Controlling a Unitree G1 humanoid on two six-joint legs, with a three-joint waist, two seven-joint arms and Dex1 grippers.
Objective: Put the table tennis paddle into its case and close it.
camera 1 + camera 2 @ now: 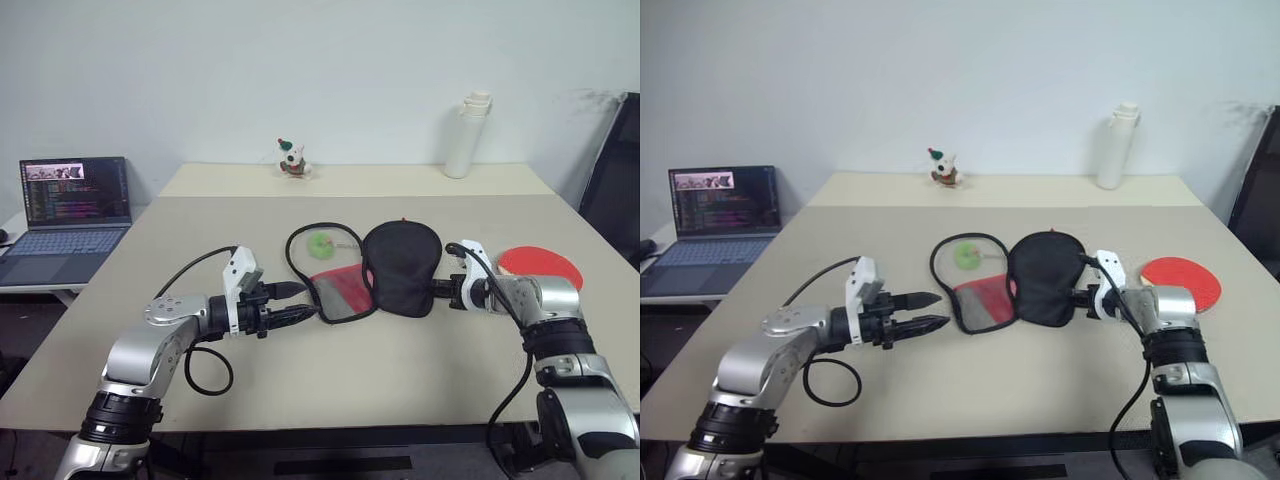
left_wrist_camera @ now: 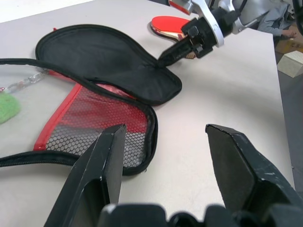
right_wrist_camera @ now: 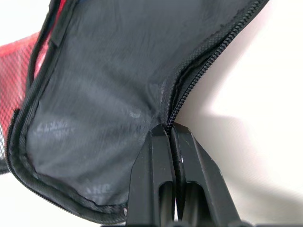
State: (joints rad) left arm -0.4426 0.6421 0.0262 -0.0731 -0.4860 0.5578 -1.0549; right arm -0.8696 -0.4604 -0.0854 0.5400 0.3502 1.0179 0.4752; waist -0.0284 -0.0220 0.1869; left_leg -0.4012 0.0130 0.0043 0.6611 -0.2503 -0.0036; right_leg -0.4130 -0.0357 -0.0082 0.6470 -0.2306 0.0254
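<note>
Low over table, right pincer (image 1: pixel 437 291) clamped on case (image 1: pixel 402 266) edge, left pincer (image 1: pixel 300 301) apart, level.

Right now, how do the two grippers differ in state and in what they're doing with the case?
The left gripper is open and holds nothing, its tips just short of the case's red mesh half; the right gripper is shut on the case, pinching the zipper edge of the black flap. The left one points toward the robot's right, the right one toward its left. Both sit low over the table, at opposite sides of the unzipped case.
</note>
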